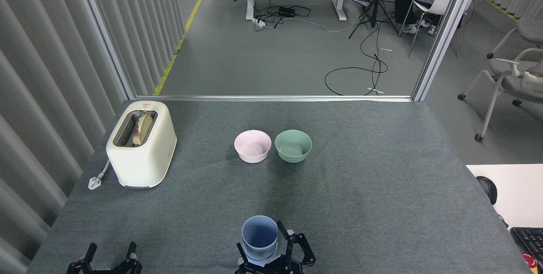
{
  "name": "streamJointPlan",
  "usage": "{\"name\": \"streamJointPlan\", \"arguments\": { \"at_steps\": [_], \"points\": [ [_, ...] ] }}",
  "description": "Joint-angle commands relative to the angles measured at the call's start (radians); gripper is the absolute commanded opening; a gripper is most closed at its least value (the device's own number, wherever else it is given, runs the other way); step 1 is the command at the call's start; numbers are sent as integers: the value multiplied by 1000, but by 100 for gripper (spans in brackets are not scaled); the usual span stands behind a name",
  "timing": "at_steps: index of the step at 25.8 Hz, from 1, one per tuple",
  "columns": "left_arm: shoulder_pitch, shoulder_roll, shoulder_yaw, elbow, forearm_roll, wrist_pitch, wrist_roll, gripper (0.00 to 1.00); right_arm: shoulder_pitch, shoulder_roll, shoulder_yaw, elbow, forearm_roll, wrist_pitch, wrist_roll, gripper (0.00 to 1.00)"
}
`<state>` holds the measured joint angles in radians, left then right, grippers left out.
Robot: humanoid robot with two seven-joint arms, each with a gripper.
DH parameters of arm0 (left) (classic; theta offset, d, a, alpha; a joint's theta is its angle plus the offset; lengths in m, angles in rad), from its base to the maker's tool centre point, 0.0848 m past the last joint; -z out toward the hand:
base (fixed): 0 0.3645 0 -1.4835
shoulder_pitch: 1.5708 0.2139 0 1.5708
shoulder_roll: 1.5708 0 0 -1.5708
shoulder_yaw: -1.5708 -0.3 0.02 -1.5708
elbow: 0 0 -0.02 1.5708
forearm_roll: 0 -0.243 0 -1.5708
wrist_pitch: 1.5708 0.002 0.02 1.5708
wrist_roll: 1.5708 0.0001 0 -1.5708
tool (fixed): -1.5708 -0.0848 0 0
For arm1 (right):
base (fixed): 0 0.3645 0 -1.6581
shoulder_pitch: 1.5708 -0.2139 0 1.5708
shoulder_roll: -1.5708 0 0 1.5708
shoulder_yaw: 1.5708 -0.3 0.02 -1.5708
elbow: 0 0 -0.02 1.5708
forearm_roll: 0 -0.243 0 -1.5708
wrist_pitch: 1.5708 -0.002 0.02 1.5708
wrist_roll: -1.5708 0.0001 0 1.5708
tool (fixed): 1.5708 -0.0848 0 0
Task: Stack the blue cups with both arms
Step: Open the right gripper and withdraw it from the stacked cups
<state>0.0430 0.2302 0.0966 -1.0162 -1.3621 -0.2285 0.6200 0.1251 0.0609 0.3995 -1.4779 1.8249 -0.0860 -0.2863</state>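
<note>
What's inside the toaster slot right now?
The toaster holds a slice of bread standing in its slot; the top edge shows, the lower part is hidden inside.

Pale-blue cup [259, 237] upright, mouth up, at near table edge, centre

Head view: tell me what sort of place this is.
Probably a robotics lab or test bay: a cloth-covered table fenced by aluminium rails, loose cables across the floor, and a tripod beside office chairs.
</note>
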Motion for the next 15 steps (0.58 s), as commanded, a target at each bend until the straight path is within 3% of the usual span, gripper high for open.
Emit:
{"name": "streamJointPlan", "arguments": {
  "at_steps": [1,4,8,12,15],
  "points": [
    [0,0,0,-1,0,0,0,100,-2,0,-10,-13,-3,-1,-4,100],
    [-2,0,0,-1,0,0,0,100,-8,0,-30,-59,-7,14,-14,100],
    [0,0,0,1,0,0,0,100,-22,2,-162,-119,-13,51,-45,100],
    [0,0,0,1,1,-3,0,100,22,-10,-346,-101,-127,51,-45,100],
    [2,-2,-2,-7,0,-6,0,100,140,-58,-429,-84,-203,49,-59,100]
  ]
}}
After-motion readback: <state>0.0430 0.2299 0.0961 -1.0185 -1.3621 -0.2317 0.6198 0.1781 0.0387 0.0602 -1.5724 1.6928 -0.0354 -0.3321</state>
